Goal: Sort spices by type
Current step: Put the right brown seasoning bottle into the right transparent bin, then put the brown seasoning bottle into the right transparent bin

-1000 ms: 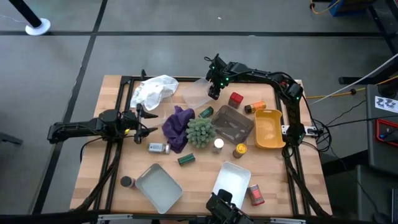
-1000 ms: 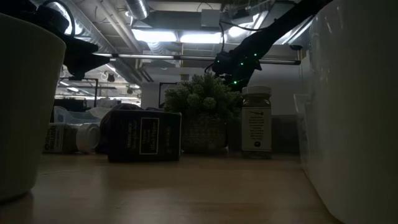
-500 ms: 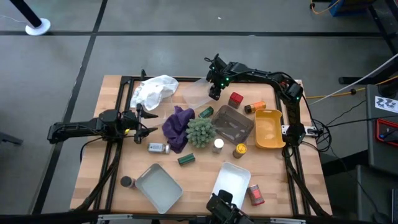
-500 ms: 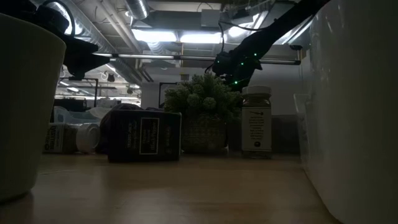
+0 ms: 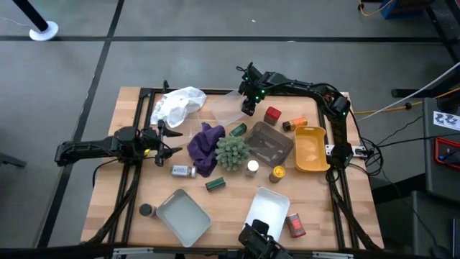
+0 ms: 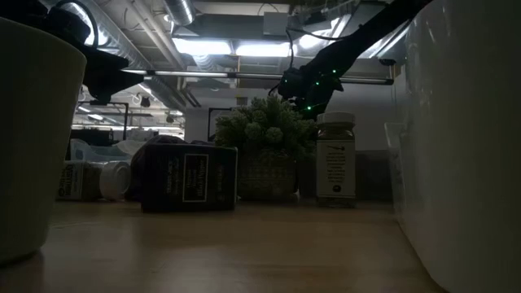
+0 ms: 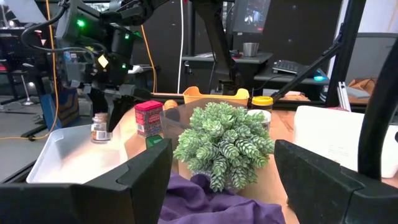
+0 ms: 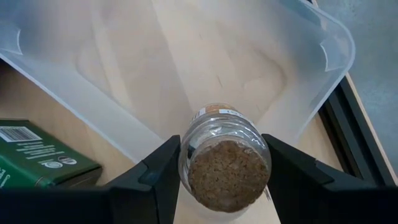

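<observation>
My right gripper [image 5: 248, 108] is at the far middle of the table, over a clear plastic tray [image 5: 226, 106], shut on a small glass spice jar [image 8: 225, 163] full of brown spice. Other spices lie scattered: a red tin [image 5: 272, 115], an orange-brown jar [image 5: 293, 124], two dark green tins [image 5: 238, 130] [image 5: 215, 185], a white-capped jar [image 5: 183, 171], a yellow-capped jar [image 5: 277, 173], a black-capped jar [image 5: 147, 211] and a second red tin [image 5: 296, 225]. My left gripper [image 7: 224, 186] waits open at the table's left, facing the plant. My right gripper pinches the jar's round glass sides [image 8: 186, 155] between its two fingers. The fingers slant down from the table's right and far side. The jar lies along the fingers, its spice-filled end toward the wrist camera, over the clear tray [image 8: 205, 56]. Whether it touches the tray floor I cannot tell.
A spiky green plant [image 5: 231, 152] and a purple cloth [image 5: 206, 147] sit mid-table. A grey tray [image 5: 269, 144], a yellow bin [image 5: 310, 149], a white tray, a dark see-through tray and a crumpled white bag [image 5: 180, 104] stand around them.
</observation>
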